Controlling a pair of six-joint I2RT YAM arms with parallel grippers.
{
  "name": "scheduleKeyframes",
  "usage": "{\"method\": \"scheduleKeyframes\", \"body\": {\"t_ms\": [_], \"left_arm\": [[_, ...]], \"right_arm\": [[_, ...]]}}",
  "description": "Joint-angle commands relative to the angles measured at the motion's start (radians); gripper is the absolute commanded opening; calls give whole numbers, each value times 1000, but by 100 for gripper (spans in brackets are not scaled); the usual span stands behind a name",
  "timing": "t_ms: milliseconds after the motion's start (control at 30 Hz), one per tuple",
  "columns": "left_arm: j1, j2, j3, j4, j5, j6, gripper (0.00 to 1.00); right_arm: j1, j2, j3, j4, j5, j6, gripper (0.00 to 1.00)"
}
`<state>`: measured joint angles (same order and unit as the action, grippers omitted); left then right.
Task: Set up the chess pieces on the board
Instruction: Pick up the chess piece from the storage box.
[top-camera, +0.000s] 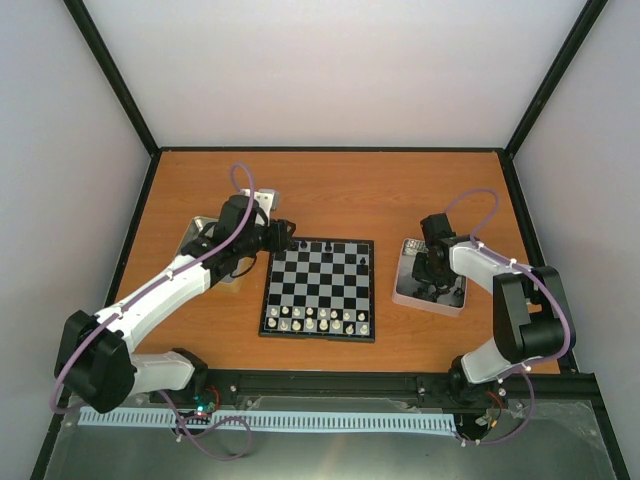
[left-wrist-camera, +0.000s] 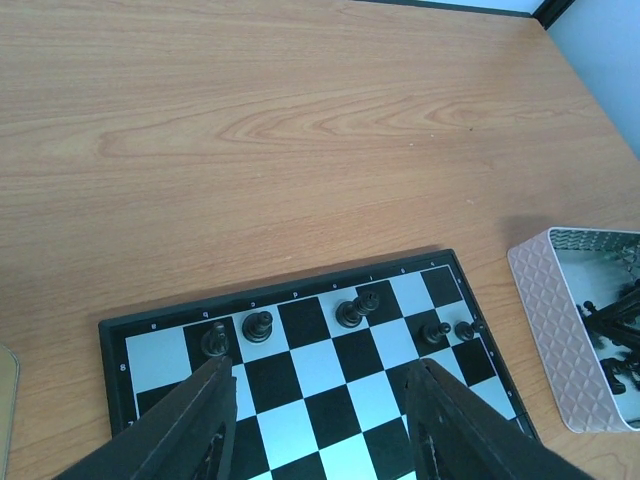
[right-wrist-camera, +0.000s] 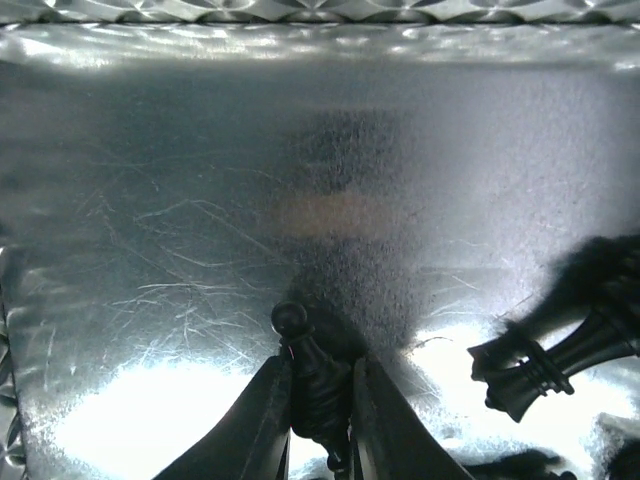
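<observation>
Right claw (right-wrist-camera: 322, 375) tight around a black pawn (right-wrist-camera: 314, 388) in the tray (right-wrist-camera: 180, 200), left claw (left-wrist-camera: 320, 372) open

1. Board (left-wrist-camera: 345, 375): tiny pale coordinate marks run along the far and left sides of its black border in the left wrist view. An "8" on the left side is just legible; the others are too small.
2. Top view: the border marks cannot be read.

My left arm (top-camera: 160, 290) stretches from the tabletop's near left corner toward its middle. My left gripper (left-wrist-camera: 320, 368) is tilted down, jaws apart and holding nothing. My right arm (top-camera: 510, 300) folds back by the right edge. My right gripper (right-wrist-camera: 320, 390) points down, pinching a black chess piece (right-wrist-camera: 310, 370).
</observation>
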<state>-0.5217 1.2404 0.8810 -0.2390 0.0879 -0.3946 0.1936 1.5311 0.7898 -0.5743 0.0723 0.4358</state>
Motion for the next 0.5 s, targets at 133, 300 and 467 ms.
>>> {"method": "scheduleKeyframes", "body": {"t_ms": [133,300,467], "left_arm": [[-1,1,4,27,33,-16,48],[0,7,14,52,89,-34,48],[0,8,8,131,231,-68,50]], "right_arm": [[-5,-33,9,34,20,-7,11],[-5,-156,10,101,-69,-43,11],[-5,-310,-19,206,-282,-64,12]]}}
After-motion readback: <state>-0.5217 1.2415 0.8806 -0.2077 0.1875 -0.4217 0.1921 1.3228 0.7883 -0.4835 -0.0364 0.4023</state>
